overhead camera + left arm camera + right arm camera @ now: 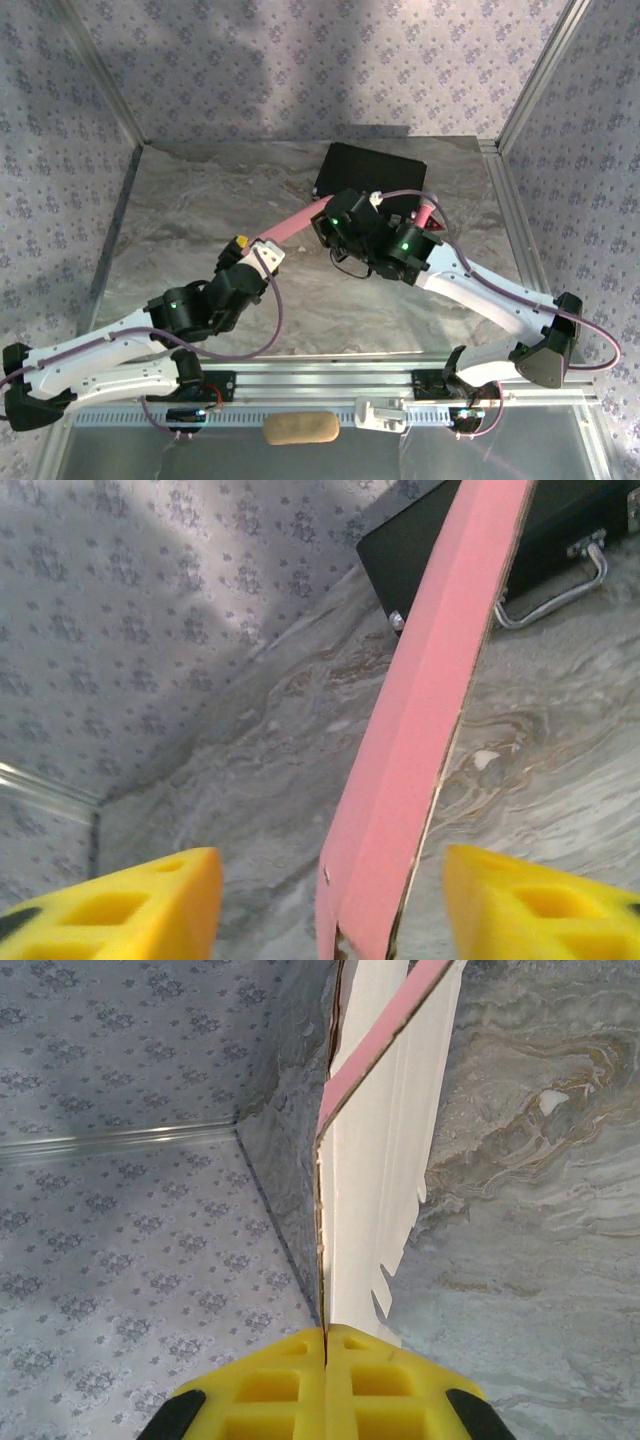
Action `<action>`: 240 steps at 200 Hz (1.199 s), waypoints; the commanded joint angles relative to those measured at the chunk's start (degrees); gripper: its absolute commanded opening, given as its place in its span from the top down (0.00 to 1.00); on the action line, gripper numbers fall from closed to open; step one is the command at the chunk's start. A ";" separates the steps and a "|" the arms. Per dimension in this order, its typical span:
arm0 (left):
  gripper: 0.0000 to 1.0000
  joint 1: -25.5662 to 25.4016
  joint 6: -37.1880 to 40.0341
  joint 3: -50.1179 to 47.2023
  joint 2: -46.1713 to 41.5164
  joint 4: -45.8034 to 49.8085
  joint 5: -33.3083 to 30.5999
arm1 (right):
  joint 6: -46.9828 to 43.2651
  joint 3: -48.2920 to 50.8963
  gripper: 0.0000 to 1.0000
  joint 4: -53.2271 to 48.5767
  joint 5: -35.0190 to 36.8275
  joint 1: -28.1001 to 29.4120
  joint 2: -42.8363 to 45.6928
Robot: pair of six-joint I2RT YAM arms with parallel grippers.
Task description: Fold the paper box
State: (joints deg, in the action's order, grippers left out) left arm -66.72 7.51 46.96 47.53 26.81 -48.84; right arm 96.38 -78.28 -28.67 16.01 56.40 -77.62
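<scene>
Two robot arms meet over a marbled table (190,200) with the paper box (295,225) hanging between them, just in front of the black case (370,172) on the side nearest the arm bases. The salmon-pink card runs as a narrow strip from beside the case's near corner out toward the left gripper (262,250), clear of the tabletop. In the left wrist view, the left gripper (330,900) stands about halfway parted, its yellow fingers (150,905) either side of the box (420,730) with a gap showing on each side, so nothing there is pinched. The strip rises edge-on from between them toward the case (420,540), whose metal handle (560,590) shows just past the card. The right gripper (327,222) sits at the end of the box closest to the case. Its wrist camera shows the right gripper (325,1345) with jaws pressed together on the edge of the box (370,1210), the paler inner face and a torn-looking flap edge turned toward the lens, a pink band crossing the top.
</scene>
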 commanded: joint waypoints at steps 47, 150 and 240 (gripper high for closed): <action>0.97 2.03 2.09 3.27 0.51 -0.03 4.05 | -2.12 -4.00 0.98 -2.96 -0.03 -0.15 2.20; 1.00 13.29 -13.54 32.99 10.67 28.76 45.98 | -22.52 -14.70 0.28 -12.86 11.93 1.43 16.36; 1.00 22.36 -0.57 27.77 30.68 20.95 42.47 | -18.03 1.29 0.31 -3.96 1.50 -5.46 14.43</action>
State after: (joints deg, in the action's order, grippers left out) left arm -44.97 0.56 75.64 77.38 51.33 -4.84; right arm 76.31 -83.70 -38.22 23.18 54.74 -61.06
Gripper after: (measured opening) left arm 0.058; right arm 0.691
